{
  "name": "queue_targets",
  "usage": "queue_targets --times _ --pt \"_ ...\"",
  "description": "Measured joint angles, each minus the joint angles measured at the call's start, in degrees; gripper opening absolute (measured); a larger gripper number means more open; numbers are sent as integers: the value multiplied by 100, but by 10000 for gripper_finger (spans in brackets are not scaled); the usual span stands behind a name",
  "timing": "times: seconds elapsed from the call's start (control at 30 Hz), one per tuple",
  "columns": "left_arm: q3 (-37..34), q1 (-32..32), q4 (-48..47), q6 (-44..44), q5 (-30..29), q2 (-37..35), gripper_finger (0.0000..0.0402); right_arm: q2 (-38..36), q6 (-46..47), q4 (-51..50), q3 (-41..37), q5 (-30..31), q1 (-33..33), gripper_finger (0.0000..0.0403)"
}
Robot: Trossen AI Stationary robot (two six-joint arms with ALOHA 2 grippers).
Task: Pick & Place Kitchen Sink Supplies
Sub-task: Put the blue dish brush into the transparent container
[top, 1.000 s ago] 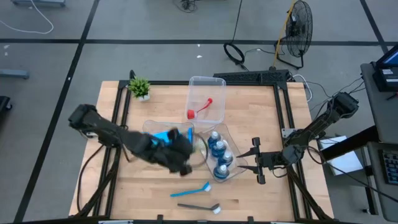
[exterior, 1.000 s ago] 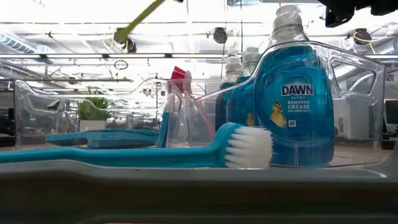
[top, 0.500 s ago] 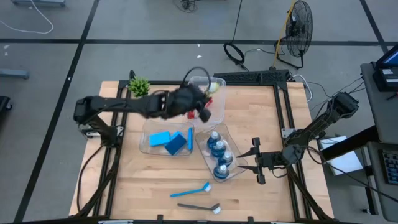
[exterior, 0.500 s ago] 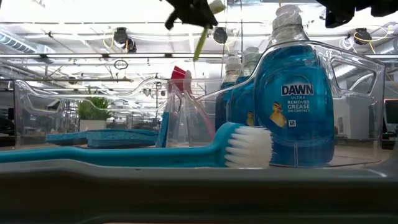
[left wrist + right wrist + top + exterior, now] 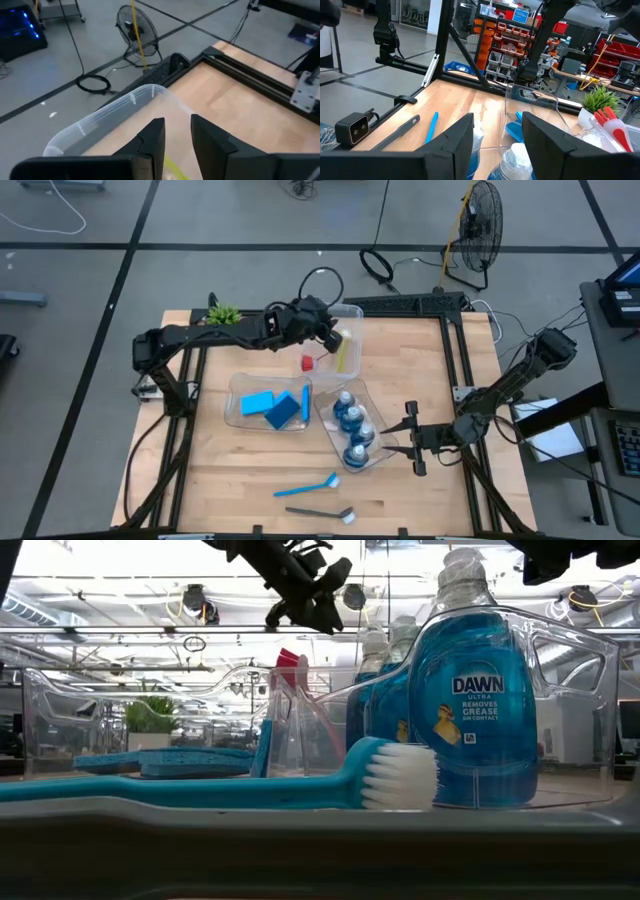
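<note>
- High view: left gripper [image 5: 335,337] hovers above the far bin [image 5: 340,315], where the yellow-green brush [image 5: 341,356] lies beside the red brush [image 5: 308,363].
- Left wrist view alone shows its fingers [image 5: 152,137] parted, holding nothing.
- Right gripper [image 5: 407,432], spread and empty, waits beside the bottles [image 5: 352,432].

One clear bin [image 5: 352,314] sits right below the left gripper [image 5: 333,340]. A plant [image 5: 222,314] stands well behind that gripper, along its arm, at the table's [image 5: 250,480] far edge. A second bin [image 5: 236,398] lies nearer the front, to the gripper's side. A third bin [image 5: 386,446] lies just in front of the right gripper [image 5: 406,438]. On the floor beyond the table are a fan [image 5: 478,225] and a coiled cable [image 5: 376,266].
</note>
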Motion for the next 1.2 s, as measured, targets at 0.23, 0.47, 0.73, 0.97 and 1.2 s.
queue_targets --times 0.23,0.47,0.73,0.97,1.2 --pt "8 -472 -351 717 9 -142 113 0 -20 -13 0 0 0 155" --pt "7 -1824 -552 887 105 -142 220 0 -89 -11 0 0 0 155" --pt "7 -3568 -1079 -41 321 -23 304 0 -77 -2 0 0 0 155" --pt "7 -4532 -1571 -566 169 693 291 0 -45 31 0 0 0 155" --pt "0 -4791 -1593 -1269 1029 1599 266 -2 -52 98 0 0 -1 155"
